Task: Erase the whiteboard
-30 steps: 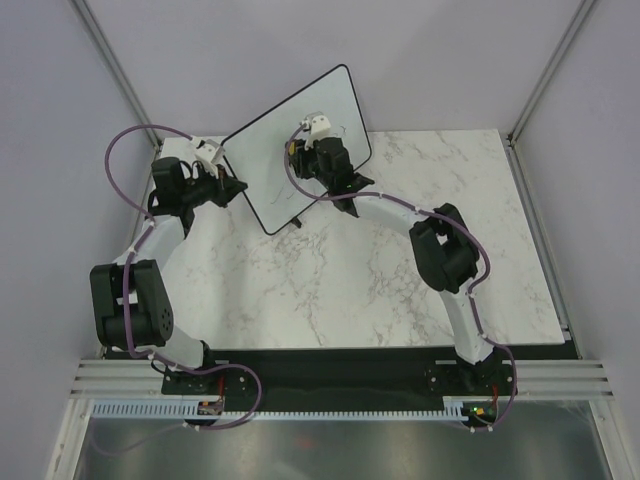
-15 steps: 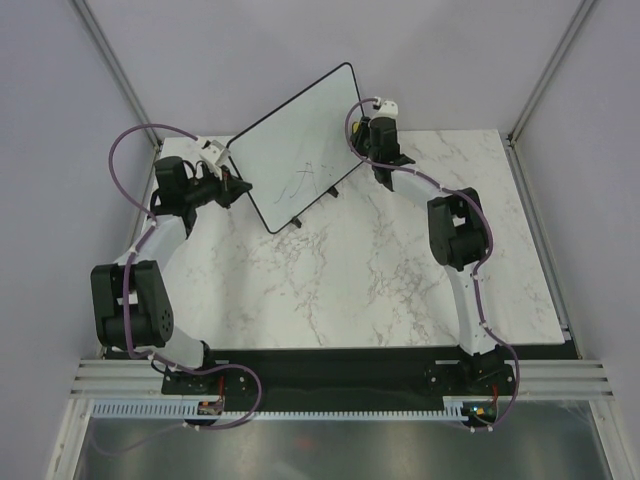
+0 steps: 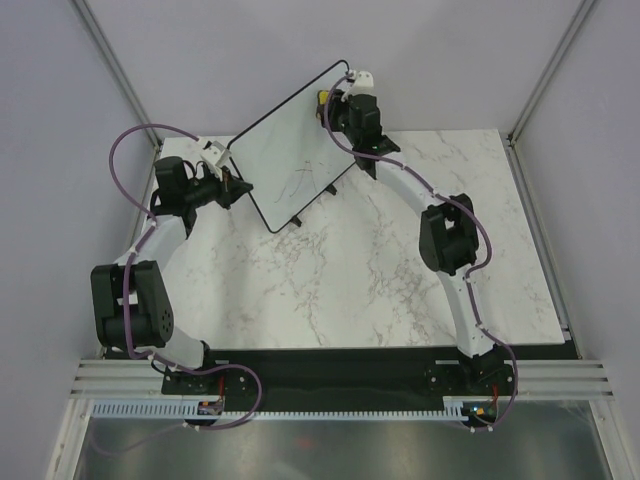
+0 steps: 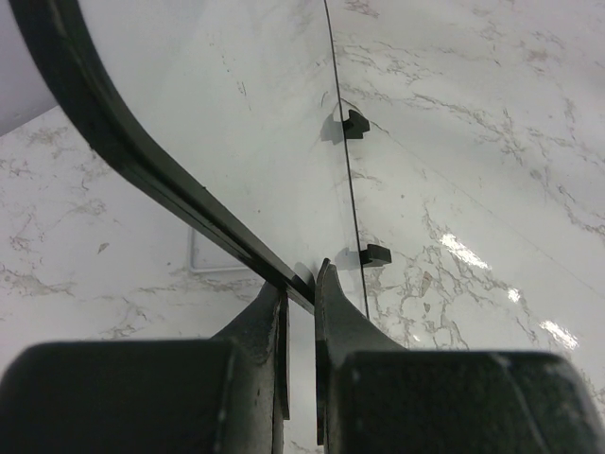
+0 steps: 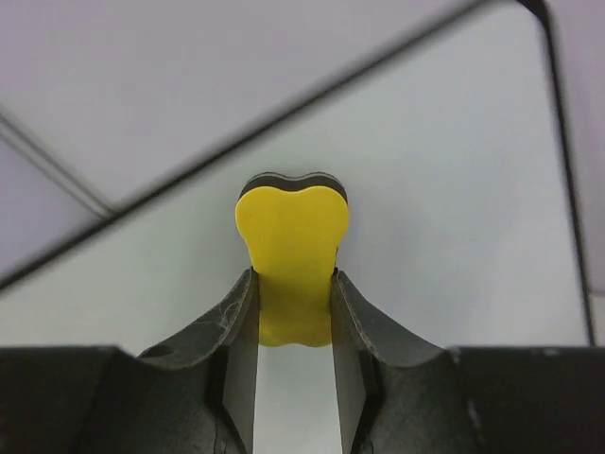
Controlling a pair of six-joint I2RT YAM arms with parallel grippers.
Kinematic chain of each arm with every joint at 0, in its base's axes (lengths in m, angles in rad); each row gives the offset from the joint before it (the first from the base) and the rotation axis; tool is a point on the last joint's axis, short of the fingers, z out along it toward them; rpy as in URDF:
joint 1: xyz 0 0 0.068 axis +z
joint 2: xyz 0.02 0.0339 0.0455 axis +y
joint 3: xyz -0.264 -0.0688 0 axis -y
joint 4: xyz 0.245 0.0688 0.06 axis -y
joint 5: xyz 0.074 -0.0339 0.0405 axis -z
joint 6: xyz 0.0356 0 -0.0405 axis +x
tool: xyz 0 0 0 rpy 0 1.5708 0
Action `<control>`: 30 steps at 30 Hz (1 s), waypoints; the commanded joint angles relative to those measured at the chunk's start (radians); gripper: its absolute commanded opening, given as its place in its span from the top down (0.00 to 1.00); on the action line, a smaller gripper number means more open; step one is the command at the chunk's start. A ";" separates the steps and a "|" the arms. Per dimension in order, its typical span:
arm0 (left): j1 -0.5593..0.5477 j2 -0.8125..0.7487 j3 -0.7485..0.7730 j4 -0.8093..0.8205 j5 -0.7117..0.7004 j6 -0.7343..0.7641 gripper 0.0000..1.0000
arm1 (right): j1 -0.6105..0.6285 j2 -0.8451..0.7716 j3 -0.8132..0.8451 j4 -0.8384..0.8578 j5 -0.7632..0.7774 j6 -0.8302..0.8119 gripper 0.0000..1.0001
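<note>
The whiteboard point(image 3: 285, 150) stands tilted on the marble table at the back, white with a thin black rim, with faint black scribbles point(image 3: 305, 177) near its lower middle. My left gripper point(image 3: 232, 187) is shut on the board's left rim point(image 4: 180, 203). My right gripper point(image 3: 327, 103) is shut on a yellow eraser point(image 5: 291, 255), held against the board's upper right corner point(image 5: 454, 189). In the left wrist view the board's two small black feet point(image 4: 354, 123) show on the table.
The marble table point(image 3: 400, 280) spreads in front of the board. Grey walls and metal corner posts point(image 3: 545, 70) close in behind and at the sides. A black strip and rail point(image 3: 330, 365) run along the near edge by the arm bases.
My right gripper with the eraser swept from the board's middle out past its right edge, then back up to the upper right corner. The left gripper has kept its hold.
</note>
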 commanded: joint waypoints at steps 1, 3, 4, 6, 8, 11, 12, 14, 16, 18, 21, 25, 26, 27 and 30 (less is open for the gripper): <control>-0.001 0.025 -0.007 -0.005 -0.133 0.305 0.98 | 0.146 0.006 0.143 0.004 -0.117 -0.123 1.00; -0.002 0.025 -0.005 -0.006 -0.137 0.305 0.98 | 0.209 0.017 0.166 -0.016 -0.120 -0.176 1.00; -0.002 0.025 -0.005 -0.008 -0.133 0.303 0.98 | 0.226 0.018 0.166 -0.026 -0.123 -0.216 1.00; -0.004 0.024 -0.005 -0.006 -0.134 0.305 0.98 | 0.265 0.020 0.160 -0.042 -0.126 -0.247 1.00; -0.002 0.021 -0.007 -0.006 -0.134 0.305 0.98 | 0.280 0.017 0.146 -0.050 -0.116 -0.265 1.00; -0.002 0.018 -0.008 -0.006 -0.137 0.305 0.98 | 0.281 0.014 0.127 -0.050 -0.080 -0.276 1.00; -0.004 0.018 -0.010 -0.006 -0.139 0.305 0.98 | 0.275 0.014 0.116 -0.050 -0.055 -0.281 1.00; -0.002 0.014 -0.013 -0.006 -0.139 0.308 0.98 | 0.261 0.009 0.105 -0.050 -0.030 -0.276 1.00; -0.002 0.016 -0.013 -0.008 -0.139 0.308 0.98 | 0.232 0.009 0.102 -0.050 -0.004 -0.261 1.00; -0.002 0.016 -0.013 -0.006 -0.142 0.309 0.98 | 0.195 0.010 0.096 -0.049 0.016 -0.236 1.00; -0.004 0.016 -0.011 -0.008 -0.139 0.309 0.98 | 0.133 0.035 0.113 -0.068 0.035 -0.170 1.00; -0.002 0.019 -0.010 -0.008 -0.137 0.309 0.98 | 0.100 0.089 0.186 -0.125 0.027 -0.179 1.00; -0.002 0.021 -0.010 -0.008 -0.136 0.308 0.98 | 0.100 0.104 0.209 -0.132 0.006 -0.185 1.00; -0.002 0.021 -0.010 -0.008 -0.136 0.308 0.98 | 0.103 0.112 0.220 -0.149 -0.002 -0.187 1.00; -0.004 0.021 -0.007 -0.006 -0.137 0.305 0.98 | 0.120 0.118 0.225 -0.160 -0.023 -0.198 1.00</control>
